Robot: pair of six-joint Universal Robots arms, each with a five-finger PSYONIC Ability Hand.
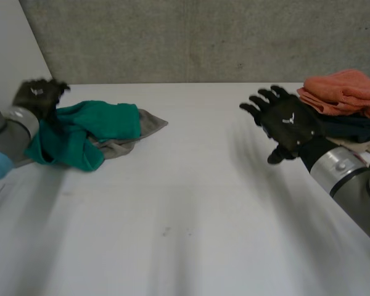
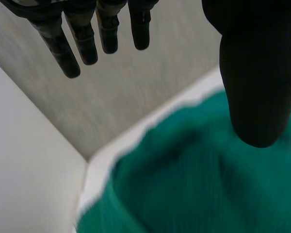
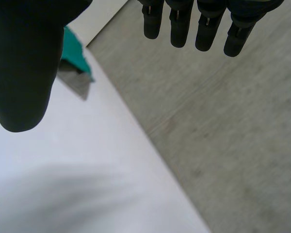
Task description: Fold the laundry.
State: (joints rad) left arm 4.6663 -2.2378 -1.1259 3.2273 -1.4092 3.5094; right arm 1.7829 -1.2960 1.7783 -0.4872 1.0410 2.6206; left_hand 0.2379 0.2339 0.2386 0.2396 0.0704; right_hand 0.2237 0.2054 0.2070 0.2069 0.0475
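Table (image 1: 191, 216); left hand (image 2: 254, 87), right hand (image 1: 290, 123): fingers (image 3: 177, 29) straight

The counter (image 1: 191, 209) is smooth, matt white. At ten o'clock on it lies a soft green cloth (image 1: 92, 129) over thinner grey cloth (image 1: 149, 121); at two o'clock, a fuzzy orange towel (image 1: 345, 89) (terry, by its nap) on dark fabric (image 1: 357, 128). The left hand (image 1: 37, 95) and right hand (image 1: 288, 122) are matt black. The wall (image 1: 203, 37) behind is rough grey concrete.

This looks to me like a lab test bench, not a home: my plain white table (image 1: 191, 234) fills the lower frame and a raw concrete wall (image 1: 203, 37) (grey, speckled) runs across the top, behind it
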